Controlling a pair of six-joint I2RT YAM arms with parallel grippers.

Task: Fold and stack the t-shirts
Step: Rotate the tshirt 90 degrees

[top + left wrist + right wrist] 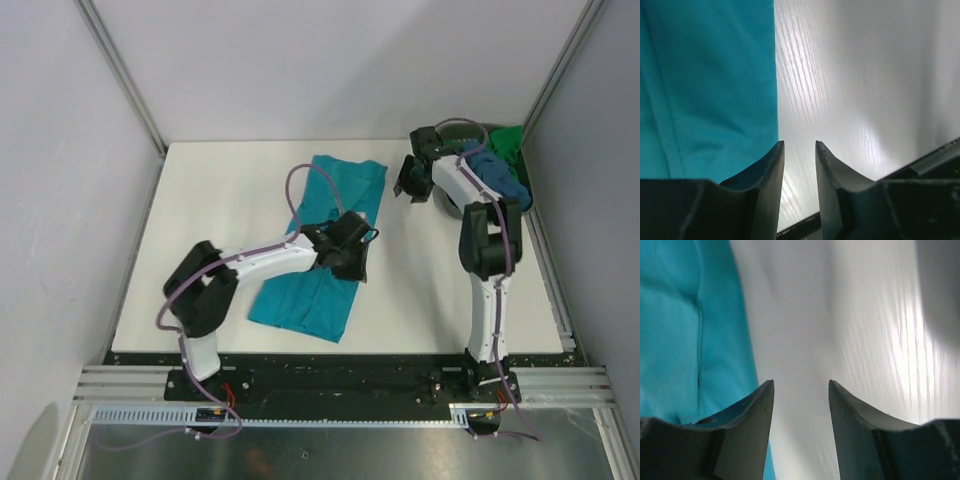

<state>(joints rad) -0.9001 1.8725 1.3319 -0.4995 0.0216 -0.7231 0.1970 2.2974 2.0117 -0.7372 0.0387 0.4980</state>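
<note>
The teal t-shirt [325, 240] lies flat in a long strip down the middle of the table; it also shows in the left wrist view [705, 85] and the right wrist view [685, 325]. My left gripper [355, 262] is open and empty over the shirt's right edge, its jaws above bare table [799, 145]. My right gripper [410, 188] is open and empty above bare table right of the shirt's top [801, 382]. The slate-blue t-shirt [497, 178] and the green t-shirt [508, 140] lie bunched in the bin at the back right.
The grey-green bin [528, 196] stands at the back right corner, behind my right arm. White walls and metal posts close in the table. A black rail runs along the near edge [340, 375].
</note>
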